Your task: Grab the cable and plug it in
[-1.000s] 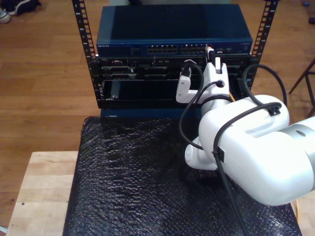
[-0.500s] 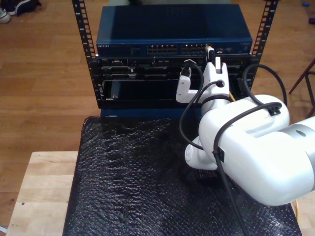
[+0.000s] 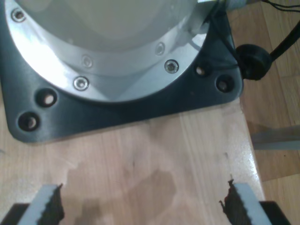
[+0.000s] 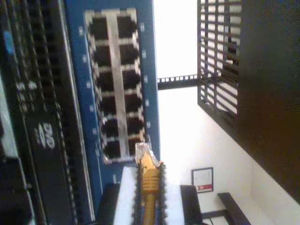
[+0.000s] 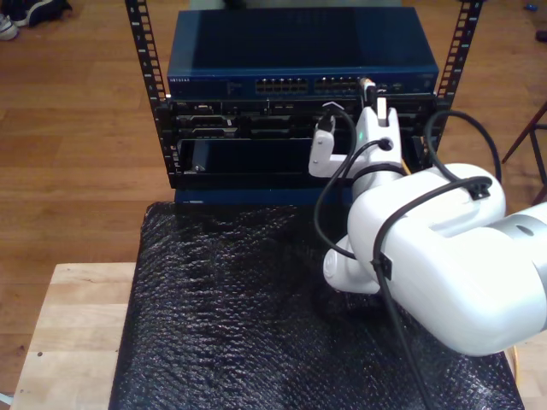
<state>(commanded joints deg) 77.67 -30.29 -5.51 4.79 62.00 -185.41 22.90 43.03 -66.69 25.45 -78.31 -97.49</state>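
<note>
My second claw (image 4: pixel 149 197) pinches the cable (image 4: pixel 149 180) between its ribbed pads, the yellow-orange boot clamped and the small clear plug (image 4: pixel 142 151) jutting free ahead of them. The plug tip sits just beside the end of the switch's (image 4: pixel 75 93) port block (image 4: pixel 115 84), a pale-framed double row of square dark sockets set in a smooth blue face; I cannot tell whether the tip touches it. In the exterior view the claw (image 5: pixel 373 96) reaches up to the switch (image 5: pixel 299 51) at the exterior view's right end of its port row, with the perforated black rack rail (image 5: pixel 457 47) near on that side. The white rounded arm (image 5: pixel 427 256), looped by thick black leads, hangs over a crinkled black mat (image 5: pixel 222 316) lying on the pale wood surface (image 5: pixel 68 342) below the switch. My first claw (image 3: pixel 140 206) is spread wide, its toothed pads apart above bare, grainy wood (image 3: pixel 140 159), beside a black bolted base plate (image 3: pixel 117 112) that carries a round metal flange.
</note>
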